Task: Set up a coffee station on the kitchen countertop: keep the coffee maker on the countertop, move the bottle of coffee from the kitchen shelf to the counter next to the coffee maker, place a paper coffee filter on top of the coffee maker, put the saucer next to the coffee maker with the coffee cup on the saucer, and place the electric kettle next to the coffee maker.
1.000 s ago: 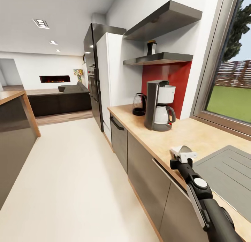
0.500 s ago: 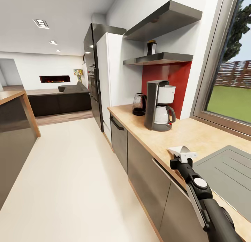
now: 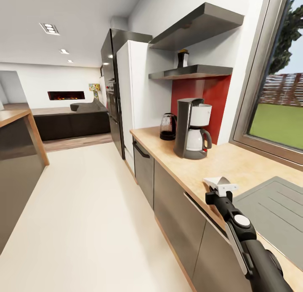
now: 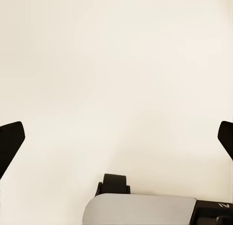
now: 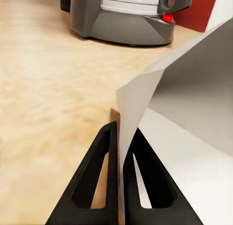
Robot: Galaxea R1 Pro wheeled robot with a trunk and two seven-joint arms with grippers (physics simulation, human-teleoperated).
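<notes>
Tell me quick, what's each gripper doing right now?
Left gripper: open, holding nothing, above bare pale floor.
Right gripper: closed on the paper coffee filter, over the kitchen countertop.

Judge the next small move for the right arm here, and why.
Probably carry the paper coffee filter, pinched in the right gripper, forward and up toward the coffee maker. The filter hangs low over the kitchen countertop, short of the machine's top.

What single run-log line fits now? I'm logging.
right gripper: shut on white paper coffee filter | left gripper: open | dark grey coffee maker: on beige countertop
</notes>
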